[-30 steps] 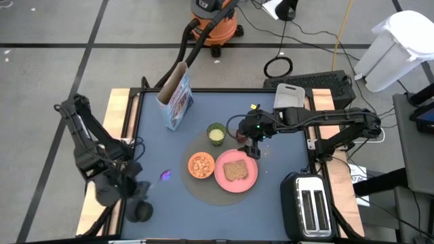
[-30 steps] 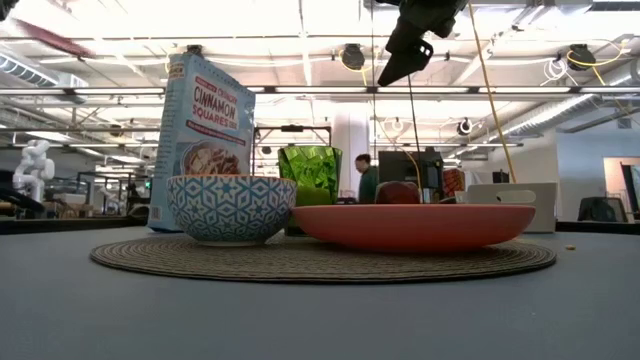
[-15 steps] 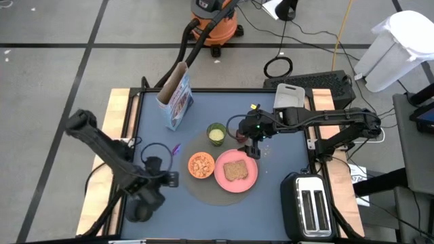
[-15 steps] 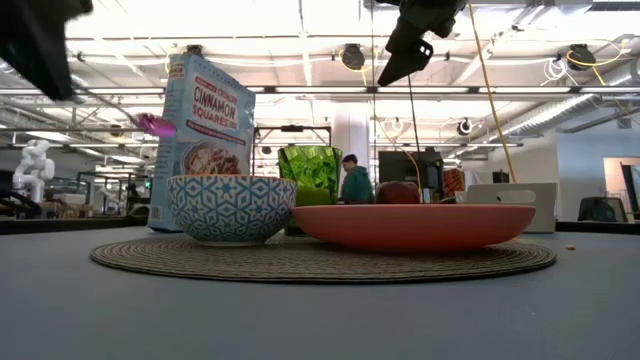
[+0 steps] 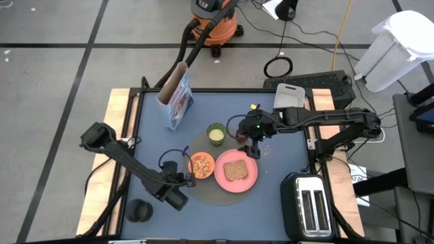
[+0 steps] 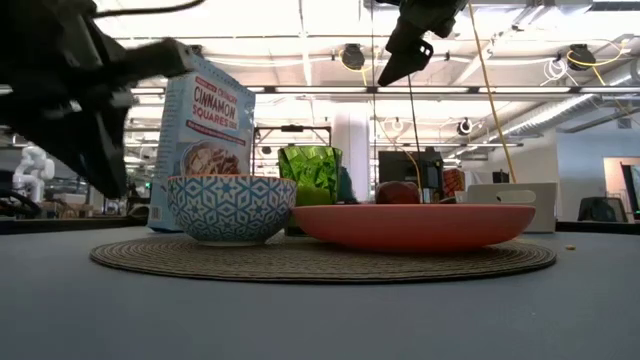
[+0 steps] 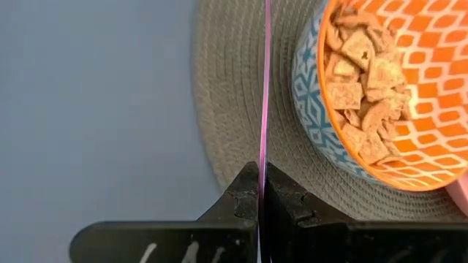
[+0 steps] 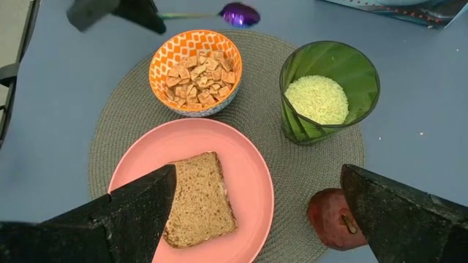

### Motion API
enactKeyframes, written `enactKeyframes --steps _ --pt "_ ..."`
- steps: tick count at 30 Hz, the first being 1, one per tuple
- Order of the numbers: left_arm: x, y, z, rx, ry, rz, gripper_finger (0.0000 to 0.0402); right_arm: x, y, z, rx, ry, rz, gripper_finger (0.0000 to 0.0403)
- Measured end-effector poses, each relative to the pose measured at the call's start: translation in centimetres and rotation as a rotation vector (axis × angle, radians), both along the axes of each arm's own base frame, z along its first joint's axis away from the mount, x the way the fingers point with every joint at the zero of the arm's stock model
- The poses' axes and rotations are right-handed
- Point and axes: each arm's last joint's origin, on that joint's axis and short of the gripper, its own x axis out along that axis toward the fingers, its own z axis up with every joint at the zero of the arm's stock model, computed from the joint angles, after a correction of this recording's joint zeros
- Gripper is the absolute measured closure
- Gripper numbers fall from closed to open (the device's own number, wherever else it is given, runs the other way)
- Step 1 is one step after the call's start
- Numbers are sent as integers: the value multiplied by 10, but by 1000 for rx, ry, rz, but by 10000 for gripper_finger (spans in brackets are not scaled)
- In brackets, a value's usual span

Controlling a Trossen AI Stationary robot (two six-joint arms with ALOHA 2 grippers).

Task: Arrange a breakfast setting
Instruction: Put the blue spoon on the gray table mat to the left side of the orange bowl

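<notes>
**Spoon held beside the bowl**

The left gripper [image 7: 261, 191] pinches the spoon [image 8: 238, 14] just beside the cereal-filled bowl [image 5: 201, 165], over the mat's [image 5: 210, 193] edge. The right gripper [image 5: 252, 150] hangs spread wide, empty, above the plate [image 5: 237, 171] and toast [image 8: 197, 197].

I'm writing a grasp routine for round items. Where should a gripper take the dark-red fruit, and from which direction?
Come straight down on the dark-red fruit, fingers across its widest part. It sits upright on the placemat, stem up, clear of the pink plate and green cup.
</notes>
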Motion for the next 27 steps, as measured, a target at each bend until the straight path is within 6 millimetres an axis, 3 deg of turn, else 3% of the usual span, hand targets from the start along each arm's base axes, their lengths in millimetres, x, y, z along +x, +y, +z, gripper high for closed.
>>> enactKeyframes --steps 9,27 --pt "11 4 -18 12 19 30 397 0 0 0 0 0 0 23" --pt "14 13 -21 -81 117 57 376 1 0 1 0 -8 0 23"
